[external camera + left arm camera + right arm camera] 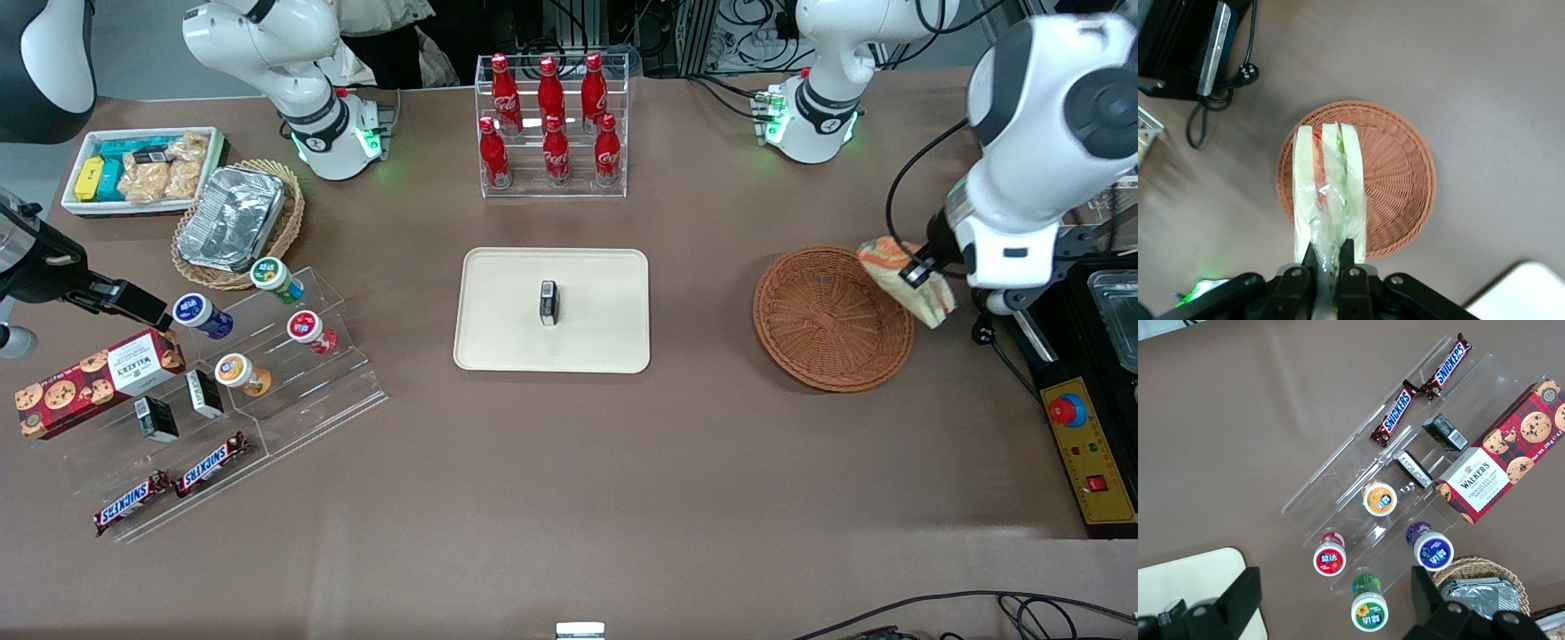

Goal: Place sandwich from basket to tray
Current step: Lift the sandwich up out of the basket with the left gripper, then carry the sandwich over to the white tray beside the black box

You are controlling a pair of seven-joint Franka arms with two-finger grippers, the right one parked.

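Pinched shut in the gripper (1329, 257), the sandwich (1329, 193) hangs lifted above the basket (1398, 180); carrying it sideways onto the tray (551, 309) remains

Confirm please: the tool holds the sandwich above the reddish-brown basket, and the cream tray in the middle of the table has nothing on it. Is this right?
One part is wrong. The tray is not bare: a small dark box stands on it, as the front view shows. The rest holds: the tool is shut on the sandwich, lifted over the basket.
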